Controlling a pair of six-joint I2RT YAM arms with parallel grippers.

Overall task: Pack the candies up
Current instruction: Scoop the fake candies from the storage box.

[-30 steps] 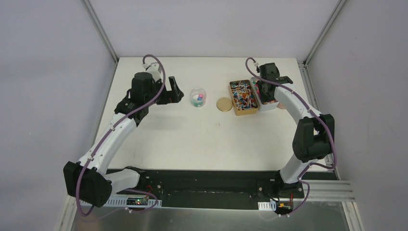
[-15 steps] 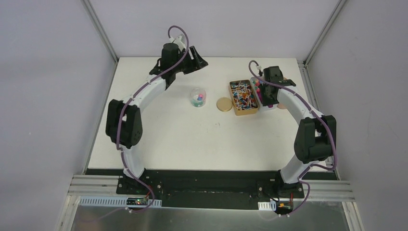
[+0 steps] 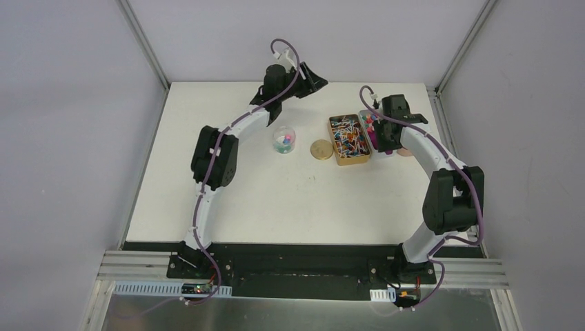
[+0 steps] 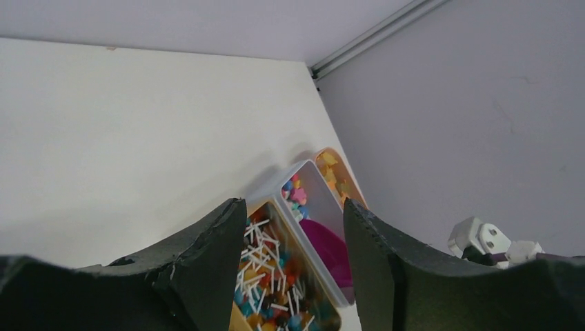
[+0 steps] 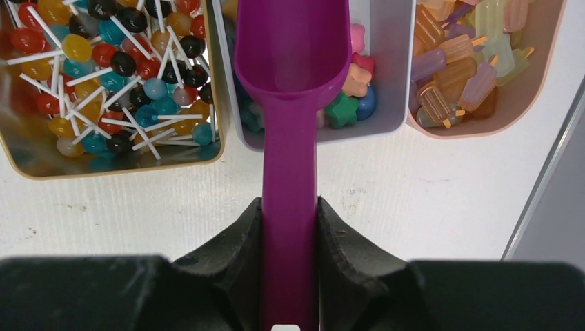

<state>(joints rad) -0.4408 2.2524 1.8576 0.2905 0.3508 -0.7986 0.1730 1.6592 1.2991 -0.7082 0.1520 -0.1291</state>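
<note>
Candies point(image 5: 353, 81): tiny star-shaped pieces in pink, peach, green and blue, matte, heaped loosely in the white bin point(image 5: 403, 83). A few more lie in the clear jar point(image 3: 283, 138), well left of the bin. The scoop point(image 5: 290, 138) is glossy purple plastic with a deep rounded bowl. The bowl looks empty and sits over the bin's near half; contact with the pile is unclear. The right gripper point(image 5: 290, 207) is clamped on its straight handle. Step, likely: take a load. Best to drive the lip low under the heap toward the bin's far wall, level off before lifting, and keep the load small, since the jar mouth is narrow. Left gripper point(image 4: 293, 207): fingers apart, empty, aloft left of the bin. Flanking the bin are a gold tin point(image 5: 103, 169) of lollipops, a pink tray point(image 5: 514, 103) of translucent ice-lolly gummies, and a gold lid point(image 3: 321, 149) past the tin.
</note>
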